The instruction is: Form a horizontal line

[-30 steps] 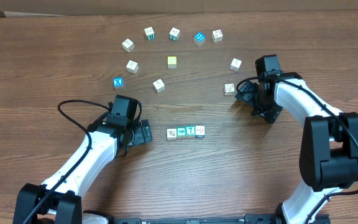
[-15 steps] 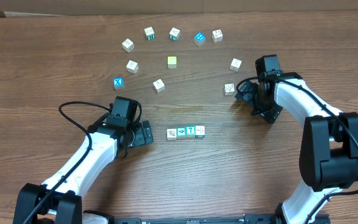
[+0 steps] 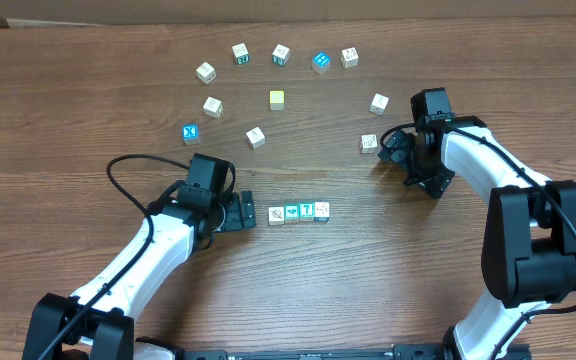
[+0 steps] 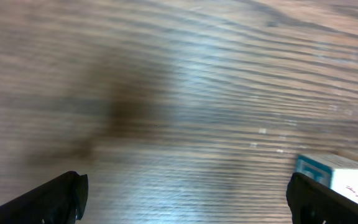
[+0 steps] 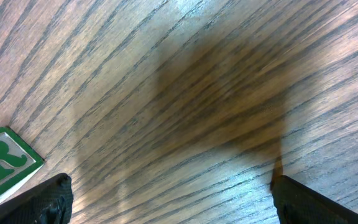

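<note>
The horizontal line (image 3: 299,212) is a short row of four small cubes on the wood table, white at both ends and two teal-faced ones between, one of them marked 7. My left gripper (image 3: 242,212) stands open just left of the row, apart from it. In the left wrist view the left gripper (image 4: 185,202) holds nothing, and the row's white end cube (image 4: 347,177) shows by the right finger. My right gripper (image 3: 394,150) is open at the right, far from the row. Bare wood lies between the jaws of the right gripper (image 5: 173,202).
Loose cubes lie in an arc at the back, among them a plain pale-yellow cube (image 3: 276,99) and a blue X cube (image 3: 190,133). A white cube (image 3: 369,143) lies just left of my right gripper; it shows as the green R cube (image 5: 5,162).
My left arm has moved right, bringing its open gripper close to the left end of the row. The right arm and all cubes have stayed put.
</note>
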{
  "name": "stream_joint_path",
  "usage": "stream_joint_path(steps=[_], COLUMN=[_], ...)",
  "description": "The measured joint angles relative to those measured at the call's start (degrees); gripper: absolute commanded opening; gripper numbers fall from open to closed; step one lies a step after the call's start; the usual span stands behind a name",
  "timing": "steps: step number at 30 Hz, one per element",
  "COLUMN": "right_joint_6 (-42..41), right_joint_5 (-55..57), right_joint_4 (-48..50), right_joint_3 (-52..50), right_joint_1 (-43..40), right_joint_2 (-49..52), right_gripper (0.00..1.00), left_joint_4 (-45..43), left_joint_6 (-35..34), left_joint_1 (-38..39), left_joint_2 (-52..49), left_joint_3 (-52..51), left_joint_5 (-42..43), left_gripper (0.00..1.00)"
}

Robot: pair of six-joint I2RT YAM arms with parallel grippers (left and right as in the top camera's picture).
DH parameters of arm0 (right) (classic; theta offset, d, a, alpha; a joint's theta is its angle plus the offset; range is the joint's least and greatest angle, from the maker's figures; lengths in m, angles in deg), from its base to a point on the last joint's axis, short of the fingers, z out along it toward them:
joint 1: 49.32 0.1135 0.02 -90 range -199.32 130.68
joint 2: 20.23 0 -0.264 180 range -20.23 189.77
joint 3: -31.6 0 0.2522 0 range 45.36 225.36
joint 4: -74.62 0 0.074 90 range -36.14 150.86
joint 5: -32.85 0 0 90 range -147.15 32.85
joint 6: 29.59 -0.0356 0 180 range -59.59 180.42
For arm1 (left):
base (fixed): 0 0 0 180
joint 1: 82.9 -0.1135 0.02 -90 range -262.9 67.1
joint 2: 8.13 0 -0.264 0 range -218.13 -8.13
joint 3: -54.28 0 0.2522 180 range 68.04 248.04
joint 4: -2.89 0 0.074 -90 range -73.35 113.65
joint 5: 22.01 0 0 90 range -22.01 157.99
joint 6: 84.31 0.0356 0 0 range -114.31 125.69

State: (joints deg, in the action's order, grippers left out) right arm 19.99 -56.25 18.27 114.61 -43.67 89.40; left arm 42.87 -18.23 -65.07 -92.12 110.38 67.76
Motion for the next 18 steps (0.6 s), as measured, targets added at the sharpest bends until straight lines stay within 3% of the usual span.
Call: stream_joint_path(steps=[8, 18], right_joint_6=[0.0, 0.0], right_joint_5=[0.0, 0.0], right_joint_4=[0.0, 0.0], right_joint_3=[0.0, 0.0], right_joint_1=[0.0, 0.0], right_joint_2=[0.0, 0.0], right_gripper=[1.00, 1.00], left_joint_4=[-5.2, -5.7], left_joint_6=[8.7, 10.8], left_joint_1=[3.2, 3.5], left_joint_2=[0.1, 0.2], left_joint_3=[0.0, 0.0], left_joint_5=[3.3, 4.2], left_gripper=[1.00, 0.99])
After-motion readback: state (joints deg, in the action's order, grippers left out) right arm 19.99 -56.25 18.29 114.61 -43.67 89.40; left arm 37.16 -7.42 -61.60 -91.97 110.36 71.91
